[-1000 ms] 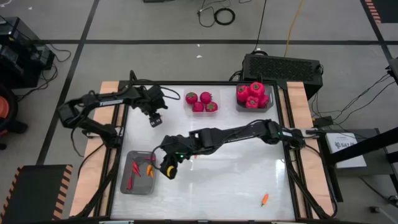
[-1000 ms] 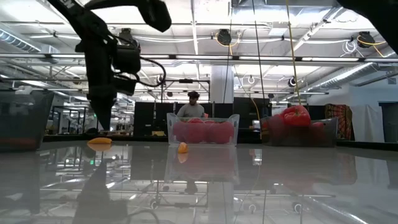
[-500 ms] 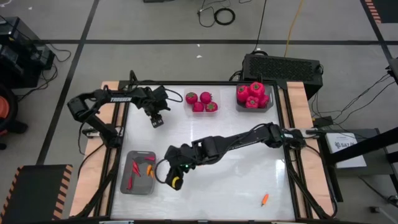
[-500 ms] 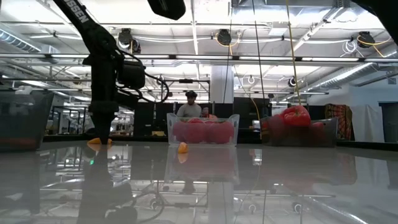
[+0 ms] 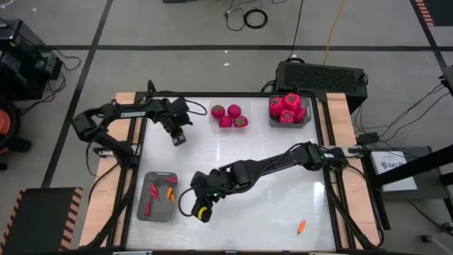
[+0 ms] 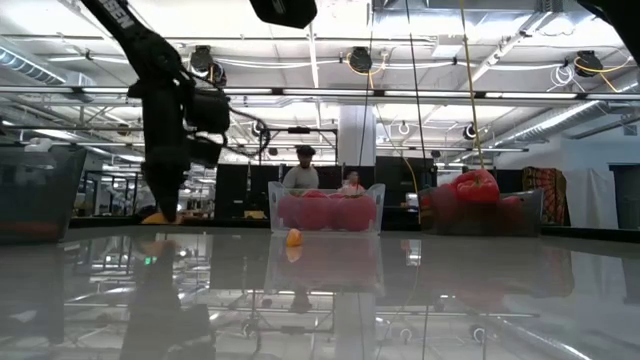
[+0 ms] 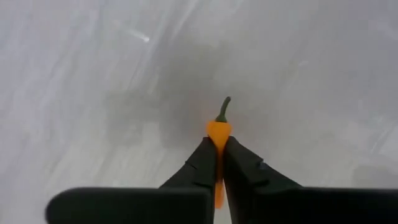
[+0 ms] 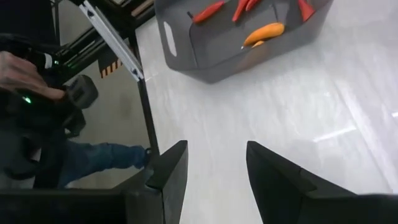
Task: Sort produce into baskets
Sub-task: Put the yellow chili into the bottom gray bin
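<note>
Since a second ago the right arm has slid from beside the grey pepper tray [image 5: 158,196] toward the table's near edge, and the left claw has closed. Left gripper [image 7: 217,149] now pinches a small orange pepper [image 7: 219,129] against the white tabletop [image 5: 283,163], stem poking out past the fingertips; it sits well behind the pepper tray, left of the boxed tomatoes [image 5: 229,116]. Right gripper [image 5: 202,210] hovers just right of the pepper tray, fingers apart, nothing between them. Pepper tray holds red and orange peppers [image 8: 263,32]. Four tomatoes sit in a clear box behind the right arm; the second tray [image 5: 306,120], right of them, is heaped with more tomatoes [image 5: 288,108]. One orange pepper [image 5: 301,227] lies alone, well right of the right gripper. A person shows off the table's edge in the right wrist view.
</note>
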You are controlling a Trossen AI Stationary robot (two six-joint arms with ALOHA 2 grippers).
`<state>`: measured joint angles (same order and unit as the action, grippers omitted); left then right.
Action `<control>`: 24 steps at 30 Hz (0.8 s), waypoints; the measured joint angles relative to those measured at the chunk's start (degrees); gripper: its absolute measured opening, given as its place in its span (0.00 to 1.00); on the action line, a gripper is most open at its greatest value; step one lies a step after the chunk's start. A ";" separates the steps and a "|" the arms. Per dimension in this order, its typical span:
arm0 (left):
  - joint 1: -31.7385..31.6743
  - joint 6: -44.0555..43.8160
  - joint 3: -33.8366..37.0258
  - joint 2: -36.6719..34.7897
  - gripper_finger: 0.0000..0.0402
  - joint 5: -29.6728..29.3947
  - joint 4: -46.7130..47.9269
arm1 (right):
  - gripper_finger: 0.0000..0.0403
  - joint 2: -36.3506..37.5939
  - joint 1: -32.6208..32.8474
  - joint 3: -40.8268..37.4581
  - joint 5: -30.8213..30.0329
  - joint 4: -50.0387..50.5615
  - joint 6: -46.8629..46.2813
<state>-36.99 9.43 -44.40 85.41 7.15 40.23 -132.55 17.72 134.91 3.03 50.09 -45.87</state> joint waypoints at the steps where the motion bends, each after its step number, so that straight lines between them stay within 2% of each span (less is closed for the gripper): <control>1: 0.05 -0.11 -0.04 -1.20 0.04 0.85 0.30 | 0.39 -0.02 0.18 0.00 0.06 0.00 -0.08; 5: 1.01 -1.08 -0.04 -7.14 0.05 5.39 4.22 | 0.39 -0.02 0.84 0.00 0.11 -0.02 -1.79; 9: 3.66 -3.24 -0.04 -14.56 0.08 17.14 9.49 | 0.39 -0.07 1.69 0.00 0.10 0.02 -4.29; 11: 6.38 -4.78 -0.04 -18.76 0.08 21.00 10.51 | 0.39 -0.07 2.15 0.00 0.08 0.02 -5.88; 18: 18.68 -17.00 -0.07 -33.42 0.07 21.88 11.03 | 0.39 -0.07 3.81 0.00 0.10 3.75 -11.58; 22: 27.29 -24.36 -0.07 -39.44 0.07 21.72 11.95 | 0.39 -0.09 5.13 0.00 0.30 10.63 -18.64; 24: 31.49 -28.08 -0.07 -41.76 0.07 20.50 11.84 | 0.39 -0.09 6.08 0.00 2.45 14.06 -23.51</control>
<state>-5.50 -18.65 -44.47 43.65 27.65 52.07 -132.64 23.80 134.91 5.48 64.15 -69.38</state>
